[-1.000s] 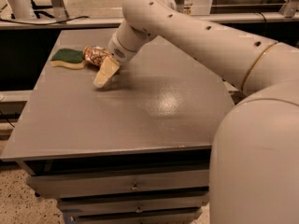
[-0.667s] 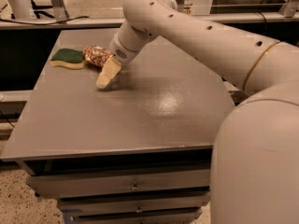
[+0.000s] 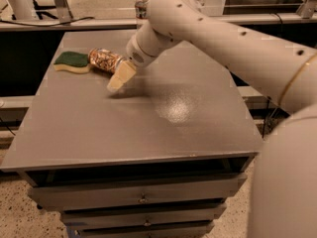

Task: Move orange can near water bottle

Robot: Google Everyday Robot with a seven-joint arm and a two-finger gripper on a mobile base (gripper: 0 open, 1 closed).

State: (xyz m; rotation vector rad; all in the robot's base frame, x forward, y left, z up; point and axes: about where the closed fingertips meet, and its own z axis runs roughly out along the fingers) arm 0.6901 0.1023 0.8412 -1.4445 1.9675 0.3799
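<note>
One dented orange-gold metal can [image 3: 105, 61] lies sideways on the grey worktop [image 3: 148, 128] just left of the cream claw [image 3: 119, 80], open or closed I cannot tell; the clear plastic water bottle [image 3: 142, 0] stands well beyond.

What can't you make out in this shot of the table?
Camera view:
orange can: its right end is hidden behind the gripper, low over the table.
water bottle: right side hidden by the arm, base behind the wrist.
</note>
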